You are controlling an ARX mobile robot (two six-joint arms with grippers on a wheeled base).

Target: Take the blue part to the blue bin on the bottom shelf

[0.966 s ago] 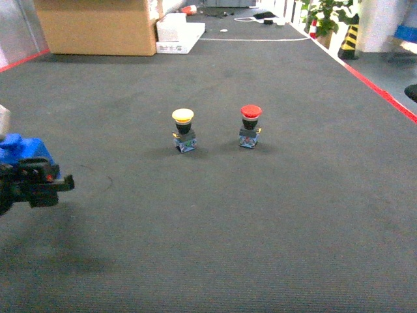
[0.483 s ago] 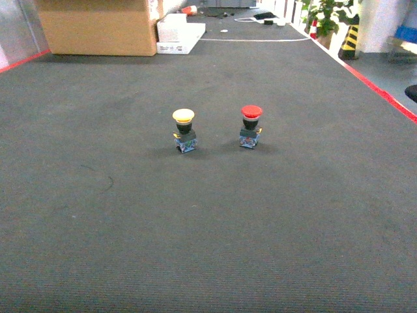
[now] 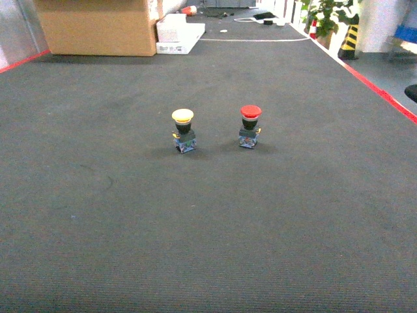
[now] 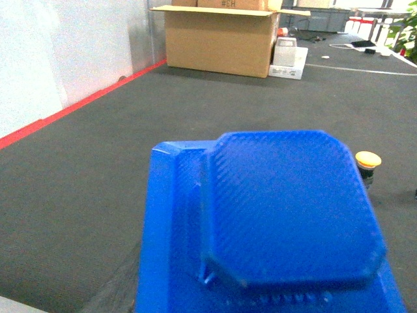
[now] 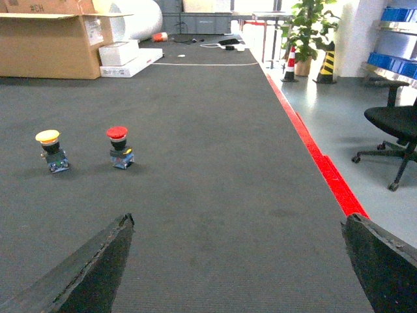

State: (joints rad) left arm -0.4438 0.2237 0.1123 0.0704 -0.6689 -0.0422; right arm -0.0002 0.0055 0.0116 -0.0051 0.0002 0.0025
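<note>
Blue part (image 4: 287,208) is filling the left wrist view; its pincer is hidden, so grip unknown, slipping possible. Right pincer (image 5: 238,261) is gaping, empty.

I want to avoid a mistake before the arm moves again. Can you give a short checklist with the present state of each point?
1. Blue part fills the left wrist view, close to the camera: ok.
2. Left gripper's hold on it: cannot tell, fingers hidden.
3. Right gripper open and empty: ok.
4. Yellow button and red button upright on the carpet, apart: ok.
5. Blue bin or bottom shelf in view: ok, blue bins visible in the right wrist view.
</note>
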